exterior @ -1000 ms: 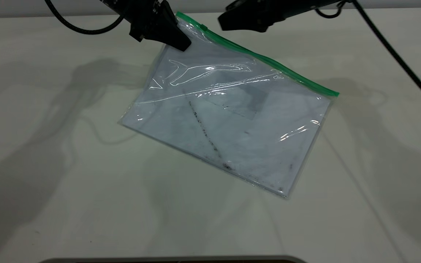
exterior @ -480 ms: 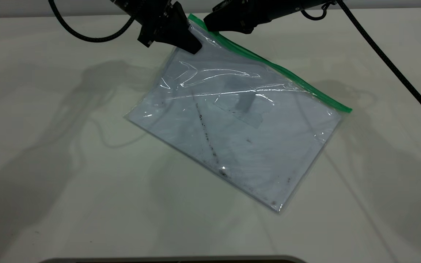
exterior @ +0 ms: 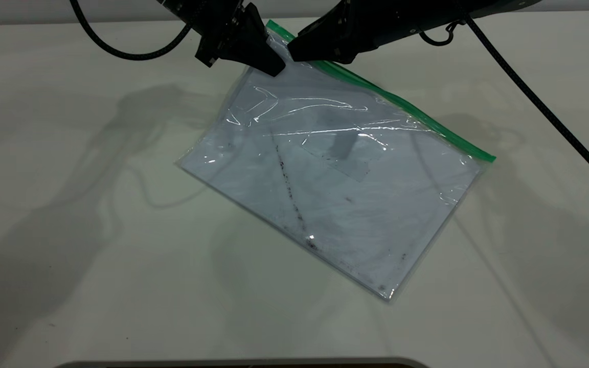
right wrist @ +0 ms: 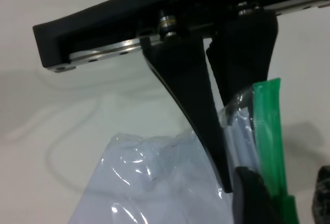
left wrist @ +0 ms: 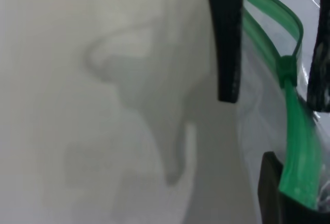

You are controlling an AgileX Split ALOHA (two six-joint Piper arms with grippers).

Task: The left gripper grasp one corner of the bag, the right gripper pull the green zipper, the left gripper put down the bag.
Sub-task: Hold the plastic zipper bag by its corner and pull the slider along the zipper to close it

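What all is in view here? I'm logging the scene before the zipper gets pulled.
bag: one, clear plastic with a white sheet inside, mid-table, far corner lifted
green zipper: one, bright green strip along the bag's far long edge, its slider tab near the held corner
table: one, off-white, under everything
cables: two, black, trailing from the arms
left gripper: one, black, shut on the bag's far corner
right gripper: one, black, at the zipper beside the left gripper; open or shut unclear
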